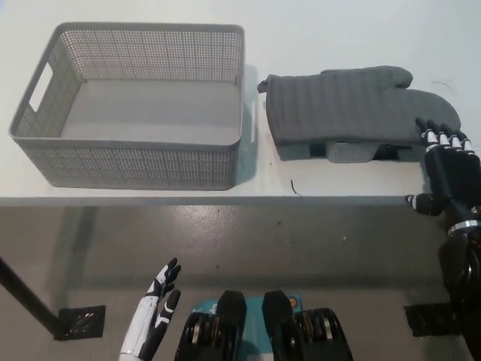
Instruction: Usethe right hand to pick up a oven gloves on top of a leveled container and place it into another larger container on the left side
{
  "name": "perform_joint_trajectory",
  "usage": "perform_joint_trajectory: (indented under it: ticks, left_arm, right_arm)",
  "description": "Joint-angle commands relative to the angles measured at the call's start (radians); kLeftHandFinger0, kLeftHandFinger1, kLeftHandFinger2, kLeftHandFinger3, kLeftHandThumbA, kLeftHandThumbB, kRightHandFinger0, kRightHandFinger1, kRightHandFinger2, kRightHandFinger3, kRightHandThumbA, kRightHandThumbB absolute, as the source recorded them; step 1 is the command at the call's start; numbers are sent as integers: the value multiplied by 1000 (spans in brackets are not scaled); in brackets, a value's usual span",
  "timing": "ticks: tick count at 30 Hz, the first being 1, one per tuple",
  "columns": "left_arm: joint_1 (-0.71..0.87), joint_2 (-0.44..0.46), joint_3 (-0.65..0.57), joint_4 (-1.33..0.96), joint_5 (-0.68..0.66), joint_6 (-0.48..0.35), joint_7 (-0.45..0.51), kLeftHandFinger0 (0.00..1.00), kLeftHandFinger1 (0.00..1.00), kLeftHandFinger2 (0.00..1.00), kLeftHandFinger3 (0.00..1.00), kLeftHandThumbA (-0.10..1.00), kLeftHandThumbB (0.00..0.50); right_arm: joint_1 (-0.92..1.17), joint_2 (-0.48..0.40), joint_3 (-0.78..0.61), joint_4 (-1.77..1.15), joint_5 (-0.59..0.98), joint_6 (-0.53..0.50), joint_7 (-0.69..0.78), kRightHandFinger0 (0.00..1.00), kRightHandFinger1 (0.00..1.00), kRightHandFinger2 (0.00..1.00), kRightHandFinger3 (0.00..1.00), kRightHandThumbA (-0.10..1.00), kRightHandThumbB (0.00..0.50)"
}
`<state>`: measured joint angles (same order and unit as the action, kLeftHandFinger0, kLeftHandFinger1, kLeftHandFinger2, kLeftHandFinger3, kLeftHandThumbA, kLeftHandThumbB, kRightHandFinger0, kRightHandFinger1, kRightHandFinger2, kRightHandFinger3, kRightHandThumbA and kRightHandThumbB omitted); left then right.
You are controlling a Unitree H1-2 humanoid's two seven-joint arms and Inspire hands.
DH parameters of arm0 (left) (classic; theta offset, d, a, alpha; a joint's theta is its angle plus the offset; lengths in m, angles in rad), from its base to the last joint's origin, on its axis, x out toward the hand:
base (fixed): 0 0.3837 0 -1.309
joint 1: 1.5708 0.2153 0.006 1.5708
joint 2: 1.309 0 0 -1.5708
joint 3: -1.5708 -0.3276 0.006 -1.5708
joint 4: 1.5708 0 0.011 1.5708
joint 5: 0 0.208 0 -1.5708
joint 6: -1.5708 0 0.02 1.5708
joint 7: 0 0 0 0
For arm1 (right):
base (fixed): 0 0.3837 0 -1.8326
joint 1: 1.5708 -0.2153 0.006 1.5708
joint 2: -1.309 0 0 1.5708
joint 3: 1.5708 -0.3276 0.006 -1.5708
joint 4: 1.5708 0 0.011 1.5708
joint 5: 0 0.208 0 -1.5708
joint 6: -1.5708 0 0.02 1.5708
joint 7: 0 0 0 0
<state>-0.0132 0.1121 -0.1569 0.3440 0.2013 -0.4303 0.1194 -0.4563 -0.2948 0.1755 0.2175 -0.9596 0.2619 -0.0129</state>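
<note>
Your black right hand (445, 167) hovers over the table's (338, 30) front right edge with fingers spread and holding nothing, its fingertips (432, 129) at the rounded end of the grey oven glove (353, 104). The glove lies flat on a low grey container (347, 152) toward the table's right side, just beside the larger mesh basket (135, 162) at the left. Your white left hand (156, 310) rests below the table's front edge, fingers apart and empty.

White table (338, 22) with grey basket (135, 162) and low container (349, 153)

Dark grey ribbed oven glove (353, 101), pale grey perforated basket (135, 162).
</note>
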Motion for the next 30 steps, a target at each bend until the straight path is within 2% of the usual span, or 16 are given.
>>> perform_joint_trajectory:
  ticks: [1, 16, 26, 30]
  left_arm:
    - [-9, 10, -5, -17, -4, -40, 13, 1000, 1000, 1000, 1000, 1000, 194]
    - [-3, 14, -11, -11, 7, -40, 19, 1000, 1000, 1000, 1000, 1000, 193]
    - [3, 14, -17, -11, 6, -40, 23, 1000, 1000, 1000, 1000, 1000, 192]
    - [3, 16, -20, -11, 6, -40, 26, 1000, 1000, 1000, 1000, 1000, 175]
  right_arm:
    - [-70, 11, 16, 8, -25, 48, -40, 1000, 1000, 1000, 1000, 1000, 247]
    - [-72, -23, 4, -107, 4, 21, -54, 1000, 1000, 1000, 1000, 1000, 230]
    - [-101, -39, 8, -44, 9, 25, -64, 1000, 1000, 1000, 1000, 1000, 233]
    - [-122, -34, 10, -3, 16, 20, -74, 1000, 1000, 1000, 1000, 1000, 238]
